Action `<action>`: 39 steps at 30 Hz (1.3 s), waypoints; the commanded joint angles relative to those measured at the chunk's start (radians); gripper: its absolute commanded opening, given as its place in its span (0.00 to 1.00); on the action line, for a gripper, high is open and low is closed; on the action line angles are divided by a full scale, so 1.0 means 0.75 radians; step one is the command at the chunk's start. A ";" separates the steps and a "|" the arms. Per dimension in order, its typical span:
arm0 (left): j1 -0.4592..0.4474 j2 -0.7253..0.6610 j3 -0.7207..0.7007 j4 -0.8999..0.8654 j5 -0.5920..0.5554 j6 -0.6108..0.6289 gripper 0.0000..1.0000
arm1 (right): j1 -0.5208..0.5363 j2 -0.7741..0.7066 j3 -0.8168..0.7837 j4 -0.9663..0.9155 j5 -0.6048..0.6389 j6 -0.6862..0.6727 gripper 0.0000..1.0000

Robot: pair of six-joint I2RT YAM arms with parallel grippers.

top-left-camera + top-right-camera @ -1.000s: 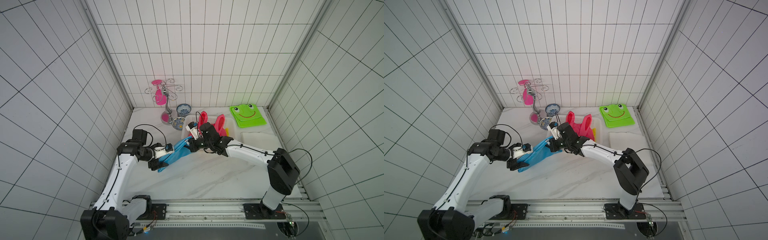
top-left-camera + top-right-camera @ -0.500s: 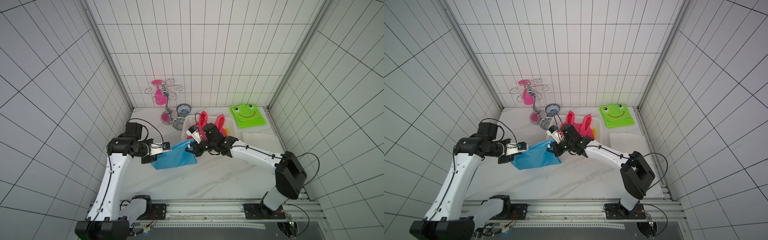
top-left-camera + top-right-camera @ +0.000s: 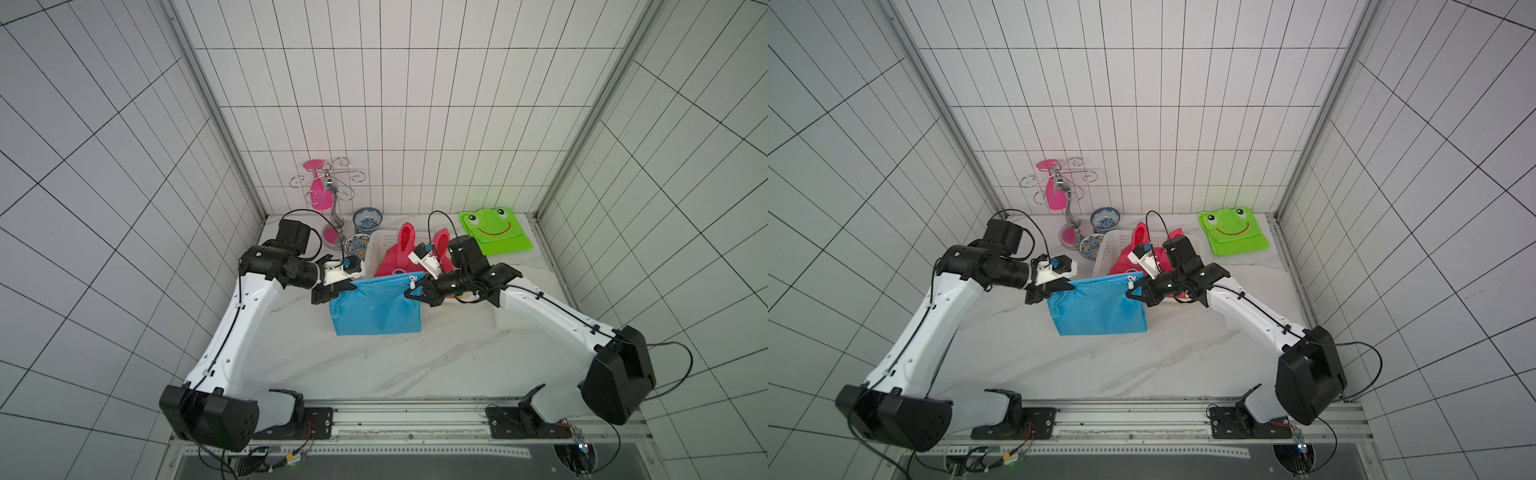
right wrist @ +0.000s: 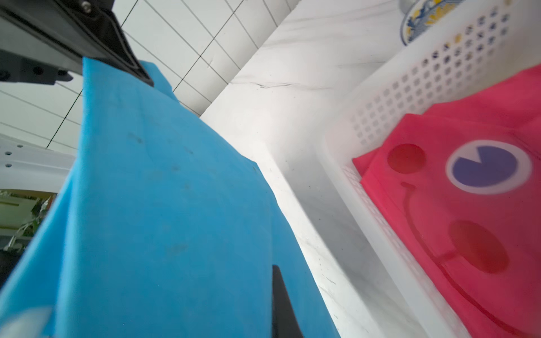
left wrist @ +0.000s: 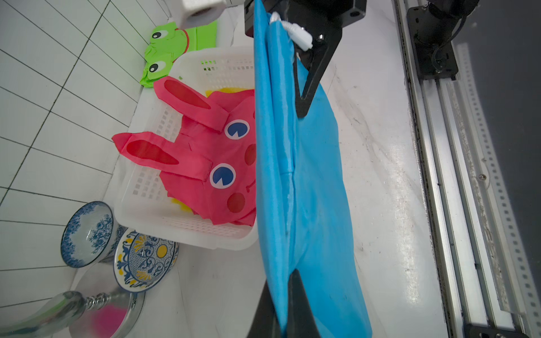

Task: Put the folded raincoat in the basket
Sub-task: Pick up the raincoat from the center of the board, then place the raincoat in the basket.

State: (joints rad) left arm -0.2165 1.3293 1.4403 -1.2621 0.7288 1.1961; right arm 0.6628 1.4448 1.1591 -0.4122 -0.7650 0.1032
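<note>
Roughly, by size.

- Table (image 3: 374, 365): white marble; both arms reach in from 6 o'clock.
- Basket (image 3: 376, 243): white, perforated sides, at 12 o'clock of the table's middle. A pink rabbit raincoat (image 3: 392, 259) lies in it.
- Blue raincoat (image 3: 376, 309): the folded piece to move. It hangs as a flat sheet just at 6 o'clock of the basket, outside the near rim. I cannot tell whether its lower hem touches the table.
- Green frog raincoat (image 3: 496, 232): flat on the table at 2 o'clock of the basket, well apart from the work.
- Two patterned bowls (image 3: 358, 246): at 9 to 10 o'clock of the basket.
- Left gripper (image 3: 343, 289): jaws pinched tight on the blue raincoat's 10 o'clock corner.
- Right gripper (image 3: 415, 293): jaws likewise closed on the 2 o'clock corner, beside a white cord toggle (image 3: 412, 281).

Handling, as I judge it: the fabric is thin, light, limp and slick. It sags between holds and would unfold if held by one corner. The best hold is the doubled top hem at both corners, pinching every layer. The hanging hem may catch the near rim.
</note>
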 commanded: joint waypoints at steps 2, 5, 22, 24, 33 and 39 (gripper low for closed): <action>-0.114 0.139 0.139 0.239 -0.043 -0.298 0.00 | -0.138 -0.076 0.023 -0.178 0.065 -0.026 0.00; -0.162 0.295 0.266 0.280 -0.090 -0.351 0.00 | -0.250 -0.118 0.009 -0.181 0.104 -0.024 0.00; -0.173 0.972 0.712 0.489 -0.262 -0.369 0.00 | -0.444 0.166 0.141 -0.126 0.418 -0.154 0.00; -0.173 1.011 0.719 0.531 -0.315 -0.374 0.00 | -0.474 0.231 0.168 -0.108 0.340 -0.120 0.00; -0.173 1.124 0.689 0.684 -0.476 -0.419 0.05 | -0.479 0.467 0.301 -0.085 0.369 -0.085 0.00; -0.174 1.108 0.681 0.735 -0.535 -0.473 0.30 | -0.477 0.521 0.280 0.025 0.386 0.037 0.00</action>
State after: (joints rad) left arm -0.3599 2.1612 1.9526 -0.7601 0.4023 0.8768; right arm 0.3195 1.8141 1.3510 -0.4377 -0.5041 0.0719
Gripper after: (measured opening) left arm 0.298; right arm 0.059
